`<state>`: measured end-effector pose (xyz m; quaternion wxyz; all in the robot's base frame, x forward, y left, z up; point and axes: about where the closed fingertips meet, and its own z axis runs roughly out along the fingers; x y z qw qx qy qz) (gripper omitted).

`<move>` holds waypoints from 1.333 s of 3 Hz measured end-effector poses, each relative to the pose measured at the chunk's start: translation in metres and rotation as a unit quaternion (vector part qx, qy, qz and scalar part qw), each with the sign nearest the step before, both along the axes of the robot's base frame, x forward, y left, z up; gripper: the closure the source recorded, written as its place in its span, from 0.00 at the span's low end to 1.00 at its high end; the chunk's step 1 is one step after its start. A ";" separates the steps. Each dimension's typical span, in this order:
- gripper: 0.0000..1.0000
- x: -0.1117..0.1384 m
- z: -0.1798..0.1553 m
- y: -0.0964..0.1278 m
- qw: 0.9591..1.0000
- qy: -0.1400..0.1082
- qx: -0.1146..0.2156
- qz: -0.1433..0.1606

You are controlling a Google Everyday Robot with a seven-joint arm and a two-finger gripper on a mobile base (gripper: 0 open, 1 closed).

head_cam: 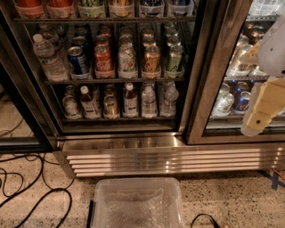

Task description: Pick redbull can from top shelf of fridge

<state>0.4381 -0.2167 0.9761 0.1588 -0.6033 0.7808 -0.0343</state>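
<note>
The fridge point(169, 160) fills the view, with black-framed glass doors and a ribbed steel base grille. The top shelf point(102, 20) is a thin black rail at the upper edge, lined with clear trays. Only the bottoms of the cans in them show. Two trays hold blue-and-silver cans point(151, 4); I cannot tell whether either is the redbull can, as their tops are cut off. My gripper point(260, 113), white and tan, hangs at the far right in front of the right-hand door, far from and below the top shelf.
The middle shelf holds a water bottle point(46, 55), a Pepsi can point(79, 60), a red cola can point(103, 60) and other cans. Small bottles stand on the lower shelf point(120, 119). A clear plastic bin point(138, 205) sits on the floor in front. Black cables point(26, 187) lie at the left.
</note>
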 end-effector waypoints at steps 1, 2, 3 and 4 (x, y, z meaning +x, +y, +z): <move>0.00 0.000 0.000 0.000 1.000 0.000 0.000 0.000; 0.00 0.019 -0.012 -0.004 0.998 -0.016 0.022 -0.057; 0.00 0.062 -0.035 -0.011 0.986 -0.045 0.069 -0.146; 0.00 0.088 -0.046 -0.011 0.976 -0.047 0.113 -0.180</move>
